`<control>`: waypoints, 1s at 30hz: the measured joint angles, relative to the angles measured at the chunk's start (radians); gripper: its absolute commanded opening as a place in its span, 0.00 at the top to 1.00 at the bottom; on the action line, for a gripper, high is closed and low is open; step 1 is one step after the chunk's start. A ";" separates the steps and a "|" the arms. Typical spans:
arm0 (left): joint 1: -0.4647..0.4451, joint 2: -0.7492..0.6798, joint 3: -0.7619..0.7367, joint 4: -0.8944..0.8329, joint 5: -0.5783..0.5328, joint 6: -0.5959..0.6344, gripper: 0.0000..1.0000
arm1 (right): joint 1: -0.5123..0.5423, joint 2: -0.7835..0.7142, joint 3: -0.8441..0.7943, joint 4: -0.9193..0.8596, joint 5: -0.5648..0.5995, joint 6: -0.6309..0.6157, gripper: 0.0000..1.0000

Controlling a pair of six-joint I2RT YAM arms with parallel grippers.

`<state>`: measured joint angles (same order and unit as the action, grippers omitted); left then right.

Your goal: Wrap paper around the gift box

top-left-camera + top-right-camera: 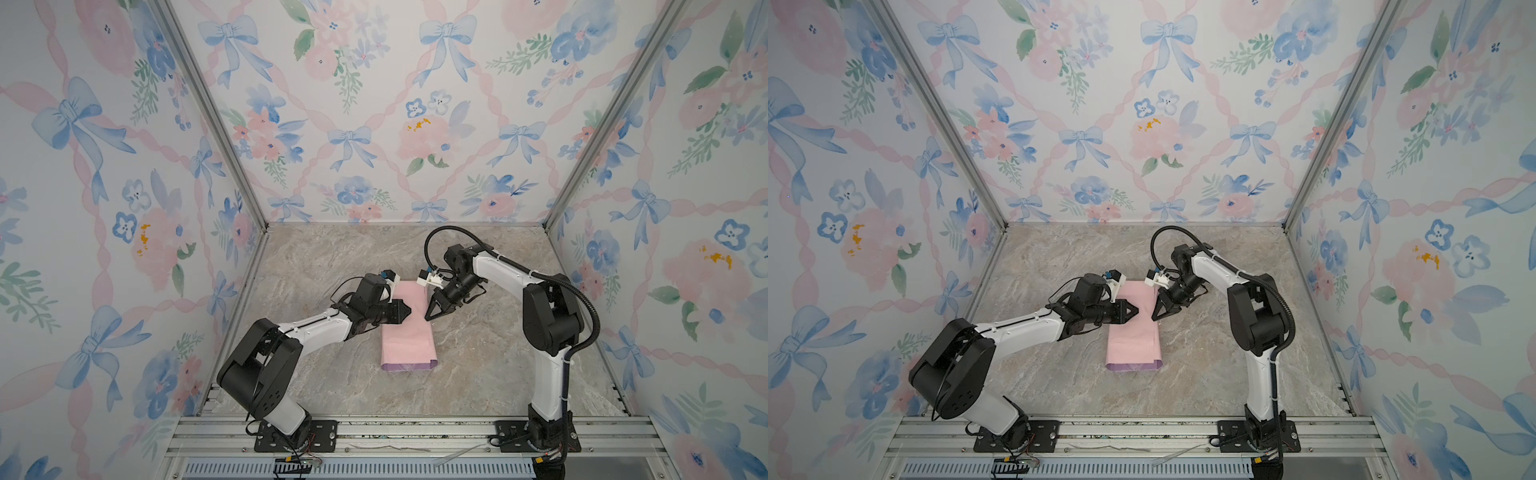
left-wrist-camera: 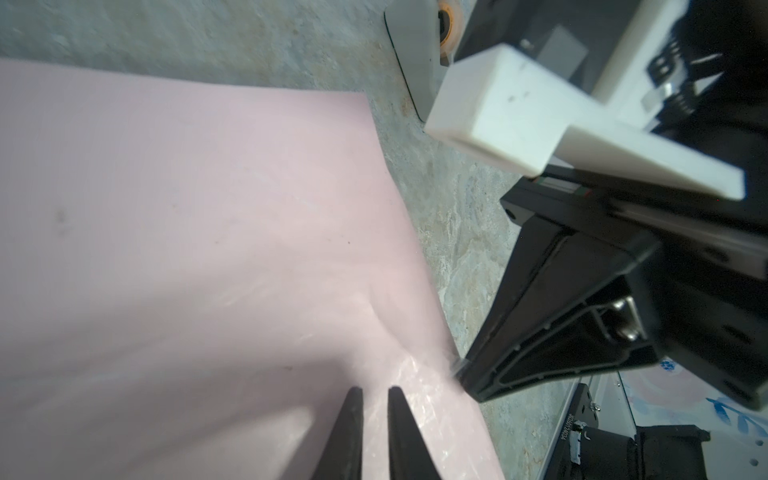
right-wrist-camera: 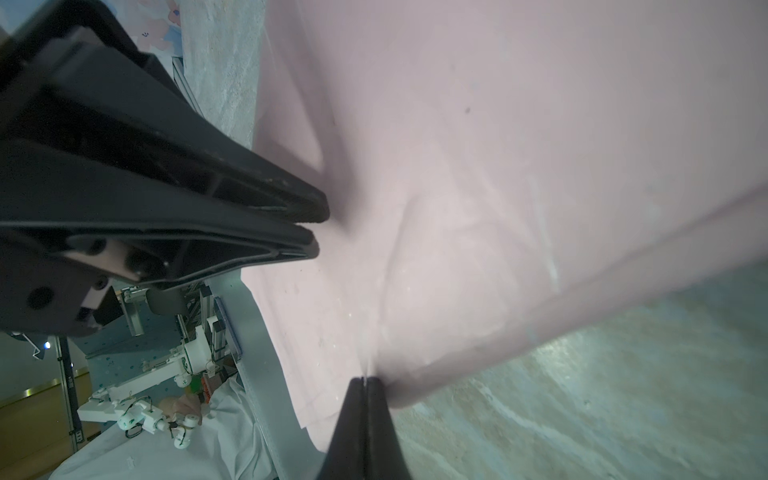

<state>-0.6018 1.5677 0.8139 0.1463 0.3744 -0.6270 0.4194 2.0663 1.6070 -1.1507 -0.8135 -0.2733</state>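
Right pincer (image 3: 365, 380) closed at paper (image 3: 519, 166) edge

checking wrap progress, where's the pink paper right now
In both top views the paper lies folded in the middle of the table, the left gripper over it from the left and the right gripper at its right edge.

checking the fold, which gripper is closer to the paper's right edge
Right. The right gripper is shut with its tips at that edge of the paper; the left gripper is further in, over the paper, slightly open.
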 measured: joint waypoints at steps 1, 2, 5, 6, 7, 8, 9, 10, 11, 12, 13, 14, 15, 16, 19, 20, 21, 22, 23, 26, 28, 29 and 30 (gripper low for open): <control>0.000 0.000 0.001 0.000 0.000 0.000 0.84 | 0.000 0.001 0.000 -0.002 0.002 0.000 1.00; 0.000 0.000 0.003 0.000 0.000 0.000 0.84 | 0.000 0.001 -0.001 -0.002 0.003 0.000 1.00; 0.000 0.000 0.006 -0.003 0.000 0.000 0.84 | 0.000 0.001 -0.001 -0.002 0.006 0.003 1.00; 0.000 0.000 0.006 -0.004 0.000 0.000 0.84 | 0.000 0.001 -0.001 -0.002 0.006 0.003 1.00; 0.000 0.000 0.008 -0.006 0.000 0.000 0.84 | 0.000 0.001 -0.001 -0.002 0.006 0.003 1.00; 0.000 0.000 0.009 -0.006 0.000 0.000 0.84 | 0.000 0.001 -0.001 -0.002 0.006 0.003 1.00; 0.000 0.000 0.010 -0.006 0.000 0.000 0.84 | 0.000 0.001 -0.001 -0.002 0.009 0.004 1.00; 0.000 0.000 0.011 -0.007 0.000 0.000 0.84 | 0.000 0.001 -0.001 -0.002 0.014 0.004 1.00; 0.000 0.000 0.013 -0.007 0.000 0.000 0.84 | -0.001 0.001 -0.001 -0.002 0.019 0.004 1.00; 0.000 0.000 0.015 -0.007 0.000 0.000 0.84 | -0.001 0.001 -0.001 -0.002 0.022 0.004 1.00; 0.000 0.000 0.017 -0.007 0.000 0.000 0.84 | -0.002 0.001 -0.001 -0.002 0.026 0.006 1.00; 0.000 0.000 0.019 -0.007 0.000 0.000 0.84 | -0.002 0.001 -0.001 -0.002 0.029 0.008 1.00; 0.000 0.000 0.021 -0.007 0.000 0.000 0.84 | -0.002 0.001 -0.001 -0.002 0.030 0.010 1.00; 0.000 0.000 0.023 -0.006 0.001 0.000 0.84 | -0.003 0.001 -0.001 -0.002 0.033 0.011 1.00; -0.001 -0.001 0.031 -0.004 0.002 0.000 0.85 | -0.006 0.001 -0.001 -0.002 0.036 0.012 1.00; -0.002 -0.002 0.032 -0.001 0.003 0.000 0.85 | -0.006 0.001 -0.001 -0.002 0.036 0.015 1.00; -0.003 -0.003 0.032 0.005 0.005 0.000 0.85 | -0.007 0.001 -0.001 -0.002 0.037 0.017 1.00; -0.006 -0.003 0.032 0.010 0.008 0.000 0.85 | -0.007 0.001 -0.001 -0.002 0.036 0.019 1.00; -0.010 -0.003 0.033 0.015 0.011 0.000 0.85 | -0.007 0.001 -0.001 -0.002 0.037 0.019 1.00; -0.027 -0.002 0.041 0.022 0.021 0.001 0.85 | -0.007 0.001 -0.001 -0.002 0.036 0.022 1.00; -0.039 0.005 0.055 0.026 0.028 0.003 0.85 | -0.007 0.001 -0.001 -0.002 0.036 0.022 1.00; -0.045 0.013 0.064 0.032 0.031 0.004 0.85 | -0.007 0.001 -0.001 -0.002 0.036 0.022 1.00; -0.049 0.020 0.072 0.037 0.034 0.005 0.85 | -0.007 0.001 -0.001 -0.002 0.036 0.022 1.00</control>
<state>-0.6506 1.5875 0.8864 0.1837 0.4080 -0.6224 0.4122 2.0670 1.6062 -1.1522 -0.7773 -0.2512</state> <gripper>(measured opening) 0.148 0.046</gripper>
